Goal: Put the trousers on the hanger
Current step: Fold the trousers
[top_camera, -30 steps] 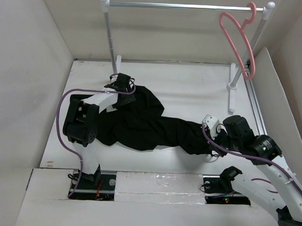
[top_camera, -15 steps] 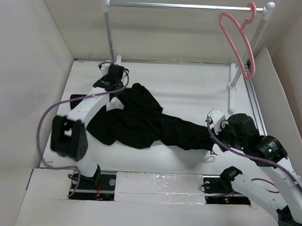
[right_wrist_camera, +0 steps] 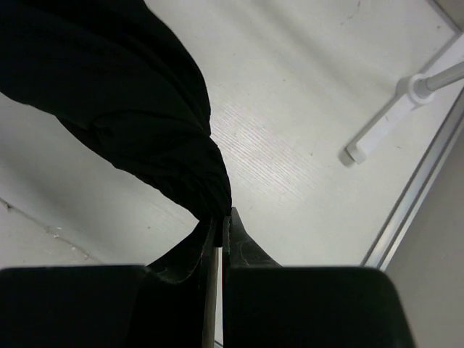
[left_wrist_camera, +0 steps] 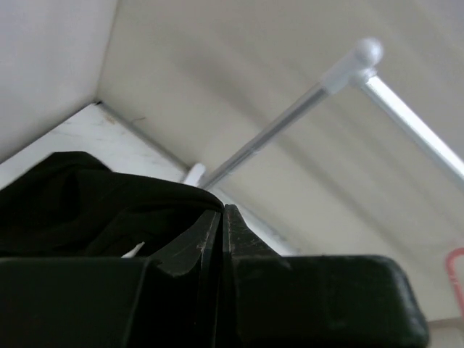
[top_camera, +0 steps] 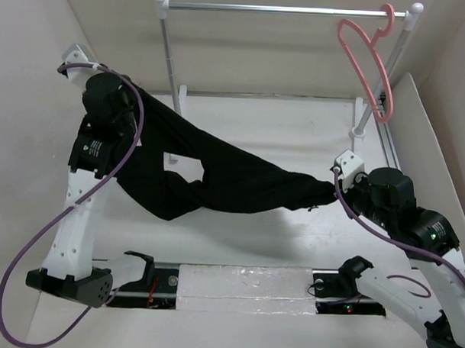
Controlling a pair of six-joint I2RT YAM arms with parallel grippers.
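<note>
We see the white table running from the foot of the rail toward the arm bases. It is boxed in by a pale wall past the rail's left post and a slanted panel past its right post. The bare stretch of table lies directly in front of the rail, between its two feet. The rail itself is a silver bar on white posts, standing at the far edge.

The trousers hang in front of the rail as a long black band held at both ends. One end is lifted high, just left of the rail's left post. The other is low, in front of the rail's right foot. The cloth is plain, soft and creased, sagging in the middle, with a small gap where the table shows through.

The hanger is thin and pink, hooked over the rail's right end and dangling beside the right post, well apart from the trousers.

The left gripper has its jaws pressed together on black fabric at the raised end. The right gripper is likewise clamped on a bunched tip of the trousers at the low end.
</note>
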